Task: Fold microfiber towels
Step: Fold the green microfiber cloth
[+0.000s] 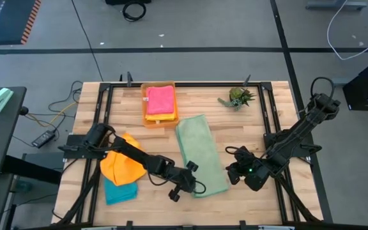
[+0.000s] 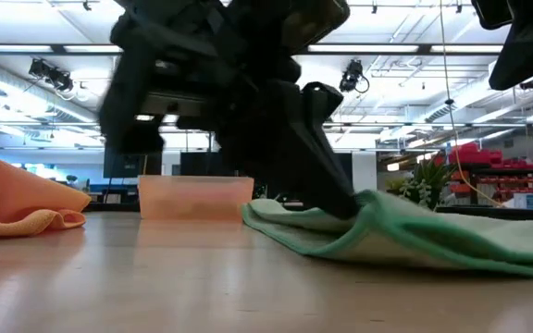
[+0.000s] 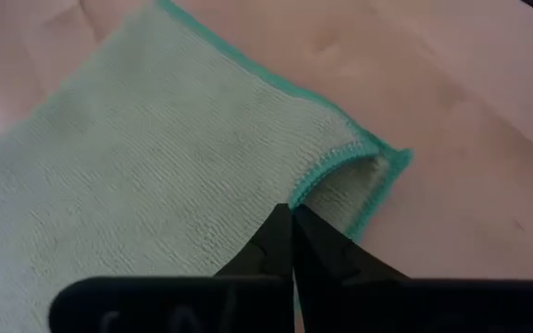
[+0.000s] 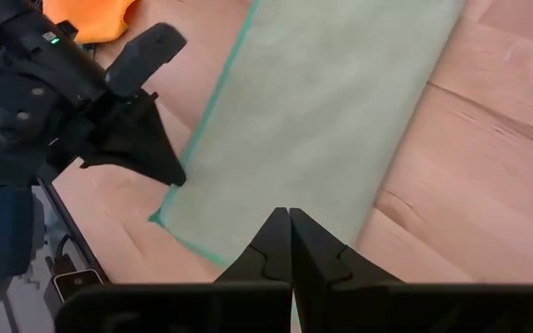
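The sage green towel (image 1: pixel 200 155) lies flat on the table (image 1: pixel 248 128), already doubled into a long strip running from the middle of the table toward its near edge. My left hand (image 1: pixel 185 185) is at the strip's near corner on my left side, fingers together and clamped on the top layer of that corner; the left wrist view shows the teal hem (image 3: pixel 340 157) curling up just ahead of the fingertips. My right hand (image 1: pixel 238 171) is at the strip's opposite long edge near the same end, fingers together; in the right wrist view its tips hover above the cloth, and no cloth is pinched between them.

Step in hand: gripping the near end for the next fold.

Next move, as I judge it: open my left hand and close it again to regrip the near end.

An orange towel (image 1: pixel 121 167) and a teal towel (image 1: pixel 120 191) wait beside my left arm. A pink towel (image 1: pixel 160 99) rests in the orange tray (image 1: pixel 147 119).
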You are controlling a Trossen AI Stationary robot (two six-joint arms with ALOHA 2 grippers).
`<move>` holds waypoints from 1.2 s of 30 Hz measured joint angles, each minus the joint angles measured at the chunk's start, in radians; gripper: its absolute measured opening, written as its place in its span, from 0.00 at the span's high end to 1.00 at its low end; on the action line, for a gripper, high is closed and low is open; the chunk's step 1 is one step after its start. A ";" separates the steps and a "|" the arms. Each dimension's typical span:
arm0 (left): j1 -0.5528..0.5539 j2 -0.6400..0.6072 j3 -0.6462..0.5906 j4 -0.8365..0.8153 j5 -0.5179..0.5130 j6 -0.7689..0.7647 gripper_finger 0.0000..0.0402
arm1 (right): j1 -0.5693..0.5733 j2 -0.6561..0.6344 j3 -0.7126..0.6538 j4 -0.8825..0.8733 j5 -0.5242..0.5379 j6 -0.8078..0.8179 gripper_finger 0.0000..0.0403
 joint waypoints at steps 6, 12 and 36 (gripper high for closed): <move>-0.027 -0.013 0.040 0.000 -0.092 -0.002 0.98 | 0.000 0.000 0.000 -0.001 0.000 -0.014 1.00; -0.013 -0.014 0.068 -0.112 -0.073 -0.091 0.98 | 0.001 0.000 0.000 -0.001 0.000 -0.022 1.00; -0.094 0.019 0.067 -0.199 0.145 -0.321 0.97 | 0.018 0.340 -0.002 0.572 -0.259 -0.168 1.00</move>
